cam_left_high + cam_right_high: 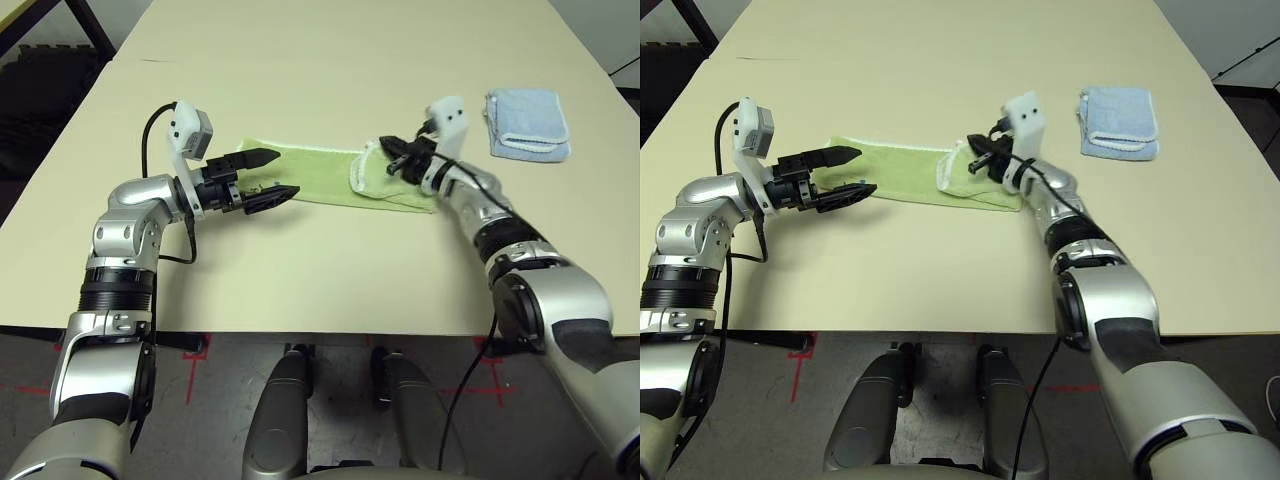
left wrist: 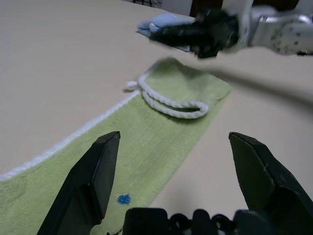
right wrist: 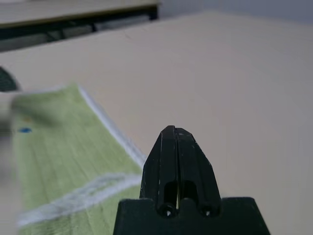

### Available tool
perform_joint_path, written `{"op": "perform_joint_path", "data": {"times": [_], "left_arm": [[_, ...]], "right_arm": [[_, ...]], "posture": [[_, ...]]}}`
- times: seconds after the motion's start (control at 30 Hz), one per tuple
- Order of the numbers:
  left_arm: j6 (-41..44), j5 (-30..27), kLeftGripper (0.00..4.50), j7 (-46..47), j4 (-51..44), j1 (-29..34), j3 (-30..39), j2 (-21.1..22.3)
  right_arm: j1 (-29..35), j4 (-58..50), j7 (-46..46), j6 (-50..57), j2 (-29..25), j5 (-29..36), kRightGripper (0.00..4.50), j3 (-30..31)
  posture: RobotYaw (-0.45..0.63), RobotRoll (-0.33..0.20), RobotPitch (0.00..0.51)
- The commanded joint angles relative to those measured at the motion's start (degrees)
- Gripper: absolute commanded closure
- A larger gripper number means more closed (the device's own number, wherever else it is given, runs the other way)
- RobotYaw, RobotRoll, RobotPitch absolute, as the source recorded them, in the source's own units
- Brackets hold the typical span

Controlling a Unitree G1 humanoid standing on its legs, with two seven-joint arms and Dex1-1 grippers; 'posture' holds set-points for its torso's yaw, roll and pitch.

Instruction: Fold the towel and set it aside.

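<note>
The light green towel [image 1: 320, 175] lies on the table as a long narrow strip. Its right end is turned back on itself, showing the white edging [image 1: 362, 172]. My left gripper [image 1: 284, 174] is open at the strip's left end, just over the cloth, one finger on each side of its width. The left wrist view has the towel [image 2: 181, 90] between the spread fingers [image 2: 98, 171], along with a small blue mark [image 2: 123, 199]. My right gripper [image 1: 390, 160] is shut and holds nothing, hovering just above the folded right end [image 3: 63, 142].
A smaller light blue folded towel [image 1: 528, 122] lies at the right, beyond my right arm. The beige table [image 1: 330, 60] stretches far back. Its near edge runs just in front of both elbows, and its left edge is near my left arm.
</note>
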Motion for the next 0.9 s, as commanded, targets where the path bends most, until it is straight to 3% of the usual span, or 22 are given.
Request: {"op": "perform_joint_path", "data": {"times": [0.03, 0.2, 0.4, 0.5, 0.67, 0.8, 0.9], "left_arm": [[-3.1, 0.0, 0.0, -2.2, 2.7, -1.1, 0.1, -0.3], [-8.4, 1.8, 0.0, -4.2, 7.9, -3.1, -0.9, -0.8], [-16.0, 4.8, 0.0, -5.4, 13.7, -5.7, -2.0, -1.1], [-17.0, 5.3, 0.0, -5.4, 14.8, -5.6, -2.0, -1.0], [-17.5, 5.7, 0.0, -5.6, 15.5, -5.1, -2.2, -0.8], [-16.6, 5.4, 0.0, -5.4, 14.8, -4.9, -2.0, -1.1], [-16.1, 5.2, 0.0, -5.2, 14.4, -4.8, -1.9, -1.3]], "right_arm": [[4.8, -10.5, 12.7, 6.3, -4.2, 4.5, 4.48, 0.7], [12.0, -21.8, 21.4, 10.0, -12.0, 4.2, 4.48, 3.9], [16.3, -21.5, 25.3, 9.5, -19.5, 1.3, 4.48, 6.5], [19.2, -24.0, 25.3, 18.3, -21.7, 3.1, 4.48, 5.7], [22.0, -31.6, 19.1, 43.3, -23.0, 9.7, 4.48, 2.1], [20.5, -36.2, 7.3, 68.1, -20.7, 17.1, 3.46, -4.2], [19.4, -38.7, -1.2, 76.4, -17.6, 20.2, 2.28, -8.7]], "posture": [[0.1, 0.0, 0.205], [0.07, 0.0, 0.21], [0.06, 0.0, 0.213], [0.06, 0.0, 0.214], [0.06, 0.0, 0.214], [0.06, 0.0, 0.214], [0.06, 0.0, 0.213]]}}
